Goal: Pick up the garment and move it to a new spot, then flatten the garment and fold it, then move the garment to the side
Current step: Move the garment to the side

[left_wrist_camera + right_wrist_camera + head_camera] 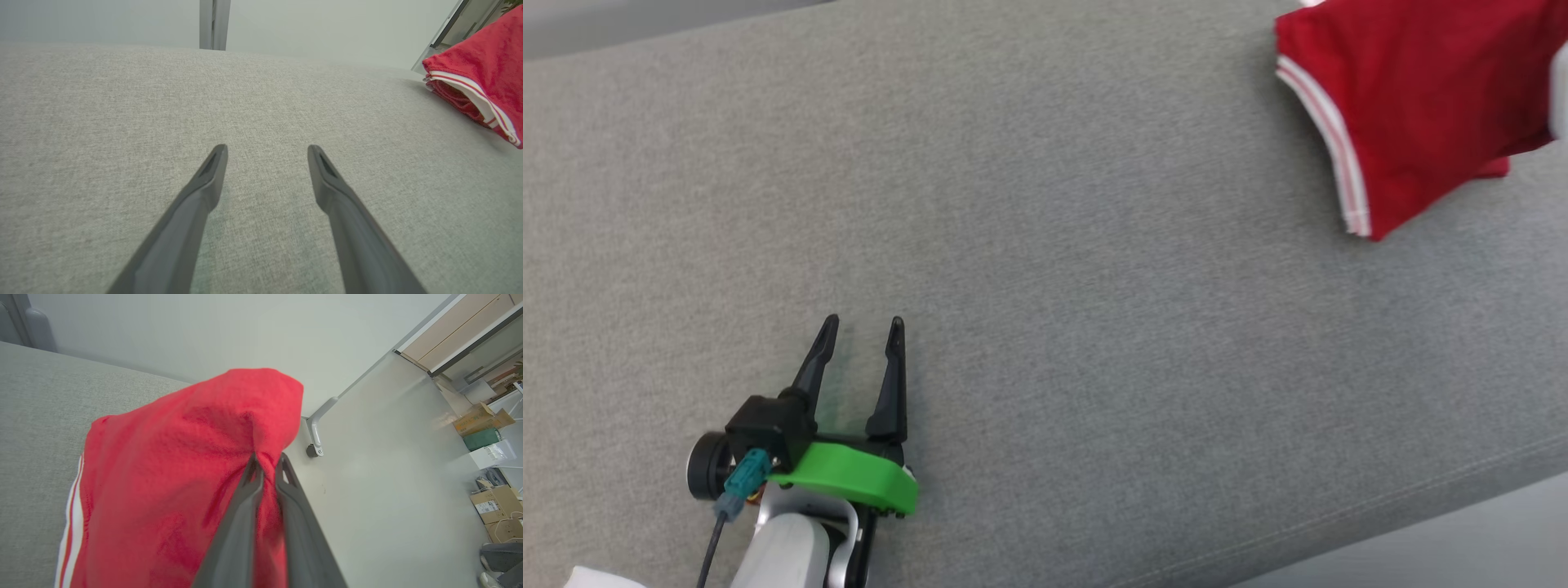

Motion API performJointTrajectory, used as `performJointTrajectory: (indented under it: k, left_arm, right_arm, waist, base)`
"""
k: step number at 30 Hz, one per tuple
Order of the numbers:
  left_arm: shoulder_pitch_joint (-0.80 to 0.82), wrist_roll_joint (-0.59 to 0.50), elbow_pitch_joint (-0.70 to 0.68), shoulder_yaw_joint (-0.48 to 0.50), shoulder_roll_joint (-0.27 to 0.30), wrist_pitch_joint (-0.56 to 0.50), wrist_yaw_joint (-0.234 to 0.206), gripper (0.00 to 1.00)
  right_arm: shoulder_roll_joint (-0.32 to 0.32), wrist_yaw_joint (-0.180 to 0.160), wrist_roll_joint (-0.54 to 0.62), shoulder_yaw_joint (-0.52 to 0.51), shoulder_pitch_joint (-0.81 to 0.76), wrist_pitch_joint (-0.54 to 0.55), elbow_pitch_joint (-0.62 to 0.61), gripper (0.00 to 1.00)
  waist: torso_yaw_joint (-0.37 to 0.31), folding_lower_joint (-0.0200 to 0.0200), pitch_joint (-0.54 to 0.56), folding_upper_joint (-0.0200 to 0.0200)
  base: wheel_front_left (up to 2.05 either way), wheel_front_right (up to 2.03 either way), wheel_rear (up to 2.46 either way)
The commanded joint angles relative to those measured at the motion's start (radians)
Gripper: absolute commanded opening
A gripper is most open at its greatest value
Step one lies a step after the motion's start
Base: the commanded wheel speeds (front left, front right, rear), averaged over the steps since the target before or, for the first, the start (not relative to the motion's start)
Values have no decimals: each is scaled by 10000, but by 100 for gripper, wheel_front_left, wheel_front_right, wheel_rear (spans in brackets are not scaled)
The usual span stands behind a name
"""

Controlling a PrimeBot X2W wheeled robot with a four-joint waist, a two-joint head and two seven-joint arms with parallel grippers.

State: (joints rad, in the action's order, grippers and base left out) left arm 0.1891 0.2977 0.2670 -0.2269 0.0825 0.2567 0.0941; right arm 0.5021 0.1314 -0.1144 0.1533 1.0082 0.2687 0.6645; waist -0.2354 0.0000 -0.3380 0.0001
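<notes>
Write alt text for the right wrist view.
The right gripper, jaws shut, pinches a fold of a red garment with white-striped trim. A grey fabric surface lies at left; a pale wall and cardboard boxes stand behind.

The red garment (1413,98) with white-striped trim hangs bunched, lifted at the grey surface's far right.

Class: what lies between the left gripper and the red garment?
Bare grey upholstery, with nothing on it, separates the left gripper from the red garment. The head view shows this stretch, and the left wrist view agrees.
</notes>
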Motion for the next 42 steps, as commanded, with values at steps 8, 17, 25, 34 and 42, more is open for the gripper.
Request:
performJointTrajectory:
  k: [8, 17, 25, 34, 42]
  left_arm:
    - [527, -146, -180, -165, 84, 52, 40, 100]
    - [613, -120, -107, -225, 144, 61, -16, 100]
    - [616, 94, -19, -108, 161, 79, -37, 100]
    - [151, 549, 93, 533, 151, 89, -48, 100]
    - [-670, 760, -80, 1486, 37, 83, -123, 100]
  right_arm:
    - [679, -19, 301, -1137, 136, -418, 1443, 9]
    - [189, -17, 1560, -2719, -110, -1470, 2464, 100]
    - [-766, -17, 2008, -2692, 3, -2714, 2220, 100]
    - [-2137, -17, 1857, -2508, -553, -4515, 1861, 100]
    - [-3620, -17, 1477, -2363, -1969, -5264, 1394, 100]
  waist:
    - [874, 0, -1093, -1]
    - [852, 0, -1154, -1]
    - [820, 0, -557, -1]
    - [1176, 0, 736, -1]
    - [1454, 0, 1818, -1]
  base:
    - [0, 0, 0]
    - [0, 0, 0]
    - [0, 0, 0]
    - [0, 0, 0]
    - [0, 0, 0]
